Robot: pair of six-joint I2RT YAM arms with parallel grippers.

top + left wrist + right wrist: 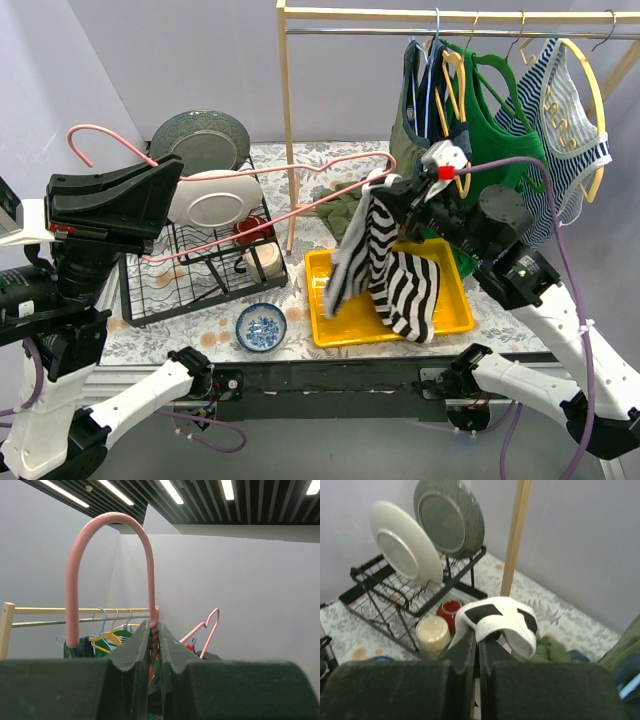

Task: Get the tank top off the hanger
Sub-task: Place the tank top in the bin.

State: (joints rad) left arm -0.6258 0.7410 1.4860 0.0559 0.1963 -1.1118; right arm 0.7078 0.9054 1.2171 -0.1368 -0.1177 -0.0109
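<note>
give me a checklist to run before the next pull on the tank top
1. Left gripper shut on the pink hanger at the base of its hook: ok.
2. Right gripper shut on the strap of the tank top: ok.
3. Tank top fully clear of the hanger's far end: cannot tell; fabric and wire overlap in the top view.
4. Yellow tray below the hanging tank top: ok.
5. Right arm's clearance from the green top on the rack behind it: cannot tell.
</note>
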